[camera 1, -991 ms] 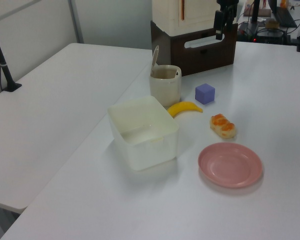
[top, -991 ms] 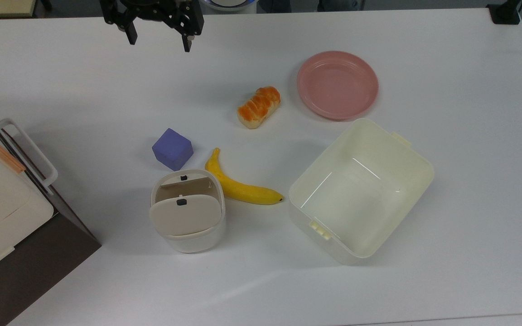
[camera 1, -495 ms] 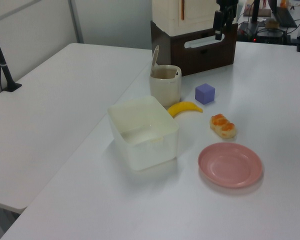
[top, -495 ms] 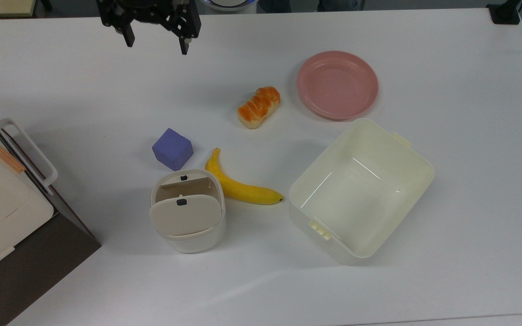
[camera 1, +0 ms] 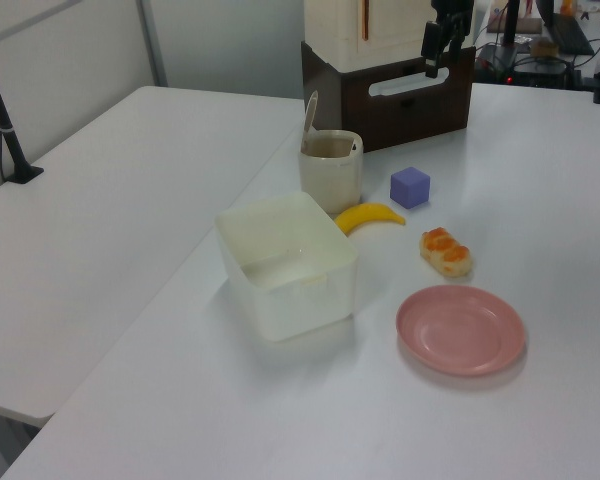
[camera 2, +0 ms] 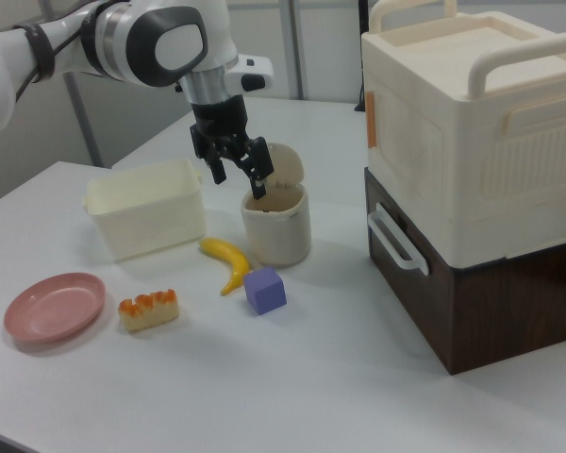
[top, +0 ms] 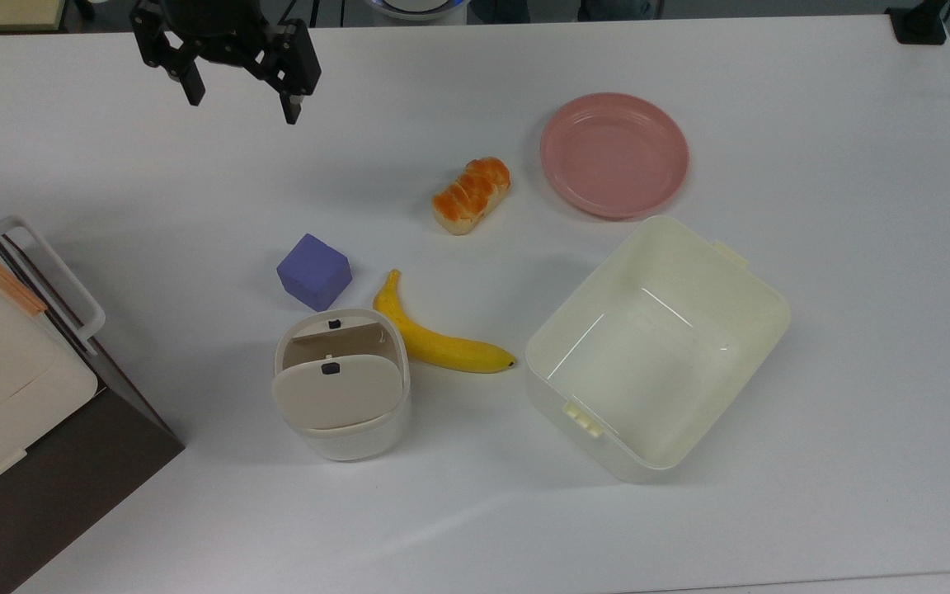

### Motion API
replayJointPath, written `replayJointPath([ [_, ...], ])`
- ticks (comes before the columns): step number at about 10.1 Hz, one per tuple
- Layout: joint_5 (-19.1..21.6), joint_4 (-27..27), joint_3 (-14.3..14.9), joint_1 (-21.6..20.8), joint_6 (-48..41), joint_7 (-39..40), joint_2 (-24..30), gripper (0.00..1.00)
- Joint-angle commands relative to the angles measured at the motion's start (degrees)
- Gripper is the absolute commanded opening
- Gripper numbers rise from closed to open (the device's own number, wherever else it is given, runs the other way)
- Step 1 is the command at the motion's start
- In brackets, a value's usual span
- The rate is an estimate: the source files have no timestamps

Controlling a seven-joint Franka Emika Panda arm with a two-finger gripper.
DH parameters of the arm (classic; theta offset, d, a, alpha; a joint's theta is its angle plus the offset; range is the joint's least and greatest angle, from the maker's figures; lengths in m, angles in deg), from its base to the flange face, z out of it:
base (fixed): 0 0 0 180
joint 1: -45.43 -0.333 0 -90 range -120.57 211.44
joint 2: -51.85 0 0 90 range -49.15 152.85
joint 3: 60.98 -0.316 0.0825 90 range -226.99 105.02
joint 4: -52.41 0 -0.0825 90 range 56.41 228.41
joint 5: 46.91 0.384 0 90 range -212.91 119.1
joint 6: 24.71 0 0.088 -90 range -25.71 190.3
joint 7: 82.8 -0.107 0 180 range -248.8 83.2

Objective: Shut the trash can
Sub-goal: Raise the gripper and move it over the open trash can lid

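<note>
Table (top: 813, 107) holds tub (top: 759, 305) right of bin (top: 343, 425) in the top view. Bin lid (top: 336, 389) stands raised, banana (top: 442, 346) just beside bin, cube (top: 314, 271) near it. Gripper (top: 240, 101), fingers spread and empty, hangs well apart from bin.

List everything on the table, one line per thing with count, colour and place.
trash can: 1, white with beige lid raised, top view's lower left of centre
banana: 1, yellow, beside the can
cube: 1, purple, above the can
bread: 1, orange-topped, centre
plate: 1, pink, upper right
tub: 1, cream, empty, right of banana
storage box: 1, cream on brown base, right view's right
gripper: 1, black, open, upper left
</note>
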Motion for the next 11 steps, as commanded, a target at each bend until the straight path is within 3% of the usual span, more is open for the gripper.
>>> replayJointPath([
  [1, 0.5, 0.1, 0.4, -0.4, 0.8, 0.9, 0.3, 1.0],
  [11, 1.4, 0.0, -0.5, -3.9, -2.9, 0.1, 0.7, 1.0],
])
